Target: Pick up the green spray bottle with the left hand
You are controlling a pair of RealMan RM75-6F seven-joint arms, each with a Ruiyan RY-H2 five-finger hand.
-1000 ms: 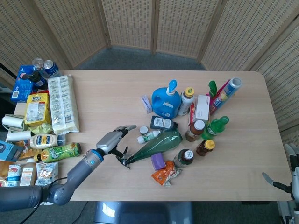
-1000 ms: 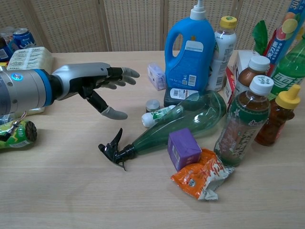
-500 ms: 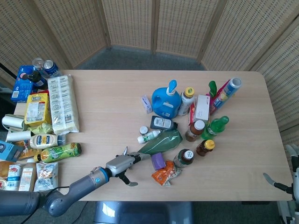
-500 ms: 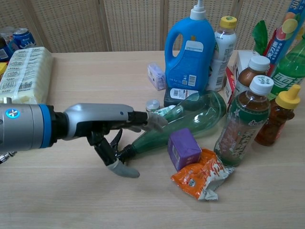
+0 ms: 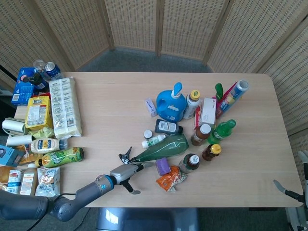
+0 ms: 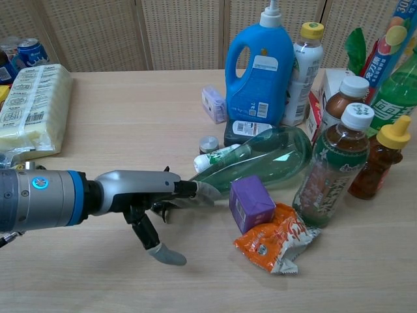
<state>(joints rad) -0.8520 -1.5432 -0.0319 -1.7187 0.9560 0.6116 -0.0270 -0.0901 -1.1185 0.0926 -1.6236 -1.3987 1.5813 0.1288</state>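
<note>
While the green spray bottle lies on its side on the worktop, nozzle toward the left robot hand, that robot hand reaches beside its neck, fingers spread and thumb hanging below, gripping nothing. Approach is nearly done; next, I judge, comes closing around the neck and lifting.

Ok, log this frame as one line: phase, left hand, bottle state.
phase: reaching | left hand: fingers beside neck, no grip visible | green spray bottle: lying on table

Bright, even overhead light, soft faint shadows, small glare on bottles, sharp focus, slight wide-angle bending at edges
</note>
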